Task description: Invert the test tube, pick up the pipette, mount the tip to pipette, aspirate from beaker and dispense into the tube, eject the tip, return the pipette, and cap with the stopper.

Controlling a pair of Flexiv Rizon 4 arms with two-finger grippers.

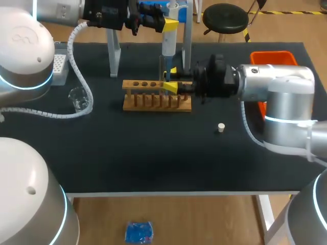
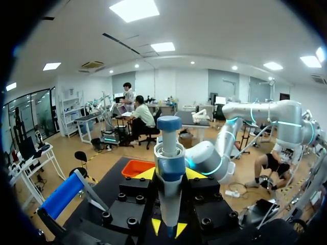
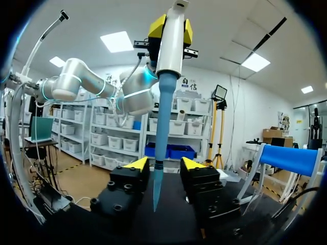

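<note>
On the dark counter [image 1: 153, 163] the wooden rack [image 1: 157, 101] crowds under the right pincer [image 1: 172, 79], grip unclear, while the left pincer [image 1: 168, 23] pinches the pipette [image 1: 168, 46] upright, tip pointing down into it, with the beaker [image 1: 78, 98] and stopper [image 1: 220, 127] lying apart.

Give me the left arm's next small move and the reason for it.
Probably ease the pipette straight down a little. The left gripper is shut on it, the blue tip is mounted, and its point hangs right at the right gripper by the wooden rack, away from the beaker. I cannot make out the tube, so go slowly.
</note>
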